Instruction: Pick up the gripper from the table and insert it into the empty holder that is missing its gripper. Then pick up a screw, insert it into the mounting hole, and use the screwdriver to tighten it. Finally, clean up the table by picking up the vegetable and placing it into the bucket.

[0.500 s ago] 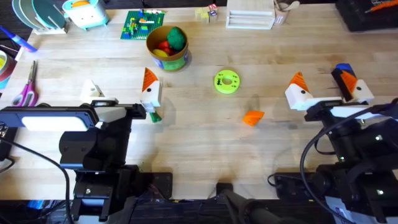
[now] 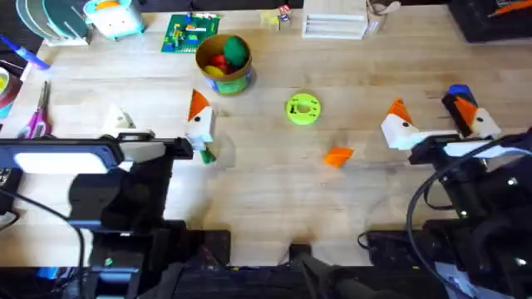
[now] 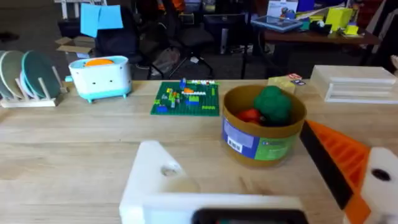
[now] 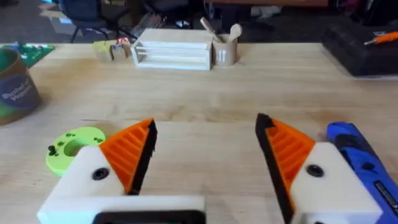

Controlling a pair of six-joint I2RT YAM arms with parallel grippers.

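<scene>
Beyond your light wooden worktop [image 3: 56, 155], toward twelve o'clock, you see a dim room with a dark office chair [image 3: 118, 40], another desk [image 3: 311, 34] toward one o'clock, and a greyish floor [image 3: 31, 43].

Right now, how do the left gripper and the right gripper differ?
The left gripper has one orange ribbed pad; its other finger is a bare white holder. The right gripper has orange pads on both fingers. The screwdriver lies by the right gripper, the vegetable by the left. Both are open.
</scene>
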